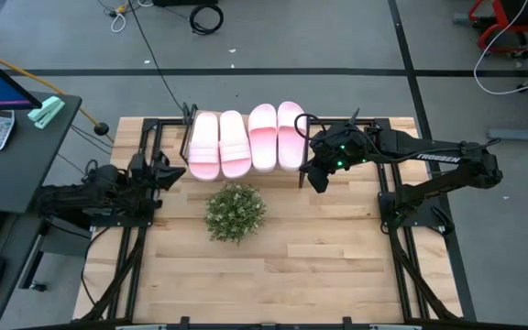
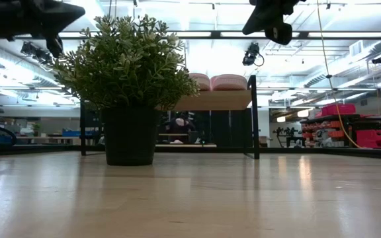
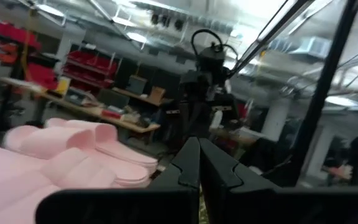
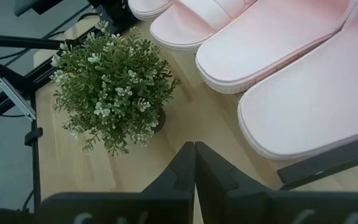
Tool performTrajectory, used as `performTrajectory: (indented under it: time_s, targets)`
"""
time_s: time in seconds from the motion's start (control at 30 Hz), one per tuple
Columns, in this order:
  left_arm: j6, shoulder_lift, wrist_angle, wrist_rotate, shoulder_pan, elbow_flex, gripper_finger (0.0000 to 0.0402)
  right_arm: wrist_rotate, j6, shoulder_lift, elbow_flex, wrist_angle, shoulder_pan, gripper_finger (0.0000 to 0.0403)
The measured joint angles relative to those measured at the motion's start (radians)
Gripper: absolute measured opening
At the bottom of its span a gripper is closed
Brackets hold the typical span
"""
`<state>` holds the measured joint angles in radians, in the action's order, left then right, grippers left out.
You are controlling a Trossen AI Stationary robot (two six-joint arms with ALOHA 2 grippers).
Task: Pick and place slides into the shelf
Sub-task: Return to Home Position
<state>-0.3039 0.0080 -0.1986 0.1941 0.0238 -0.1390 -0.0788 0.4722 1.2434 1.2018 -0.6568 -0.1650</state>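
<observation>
Atop the shelf (image 2: 217, 100), four pink slides (image 1: 246, 139); left gripper (image 3: 197, 143), right gripper (image 4: 194, 145), fingers together (right arm (image 1: 438, 158) lettered "TROSSEN").

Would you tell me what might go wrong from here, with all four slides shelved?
The right end effector hangs close to the rightmost slide on the shelf; a sideways swing might clip either. The plant stands before the shelf, not far from the left end effector; a low sweep might topple it.

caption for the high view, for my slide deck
Four pink slides side by side on the shelf, plant in front; left gripper and right gripper shut, one near each end.
</observation>
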Motion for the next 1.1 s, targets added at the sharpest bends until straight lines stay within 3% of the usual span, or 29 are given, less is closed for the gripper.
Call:
performTrajectory:
  time_s: [0.13,0.37,0.6,0.93,1.1]
  targets:
    - [-0.034,-0.002,-0.109,-0.033,0.000,0.076,0.0005,0.000,0.009,0.000,0.000,0.000,0.000,0.0013]
    - [-0.052,-0.002,-0.117,-0.040,0.000,0.131,0.0005,0.000,0.007,0.000,0.000,-0.001,0.000,0.0012]
    - [-0.026,0.004,-0.124,-0.050,0.000,0.130,0.0008,-0.001,0.005,0.000,0.000,-0.013,0.000,0.0011]
    - [-0.055,0.005,-0.088,-0.166,0.000,0.130,0.0022,-0.005,-0.004,-0.005,-0.003,-0.055,0.004,0.0002]
    - [-0.077,0.005,-0.072,-0.166,0.000,0.130,0.0025,0.004,0.032,-0.081,-0.123,0.020,0.061,0.0002]
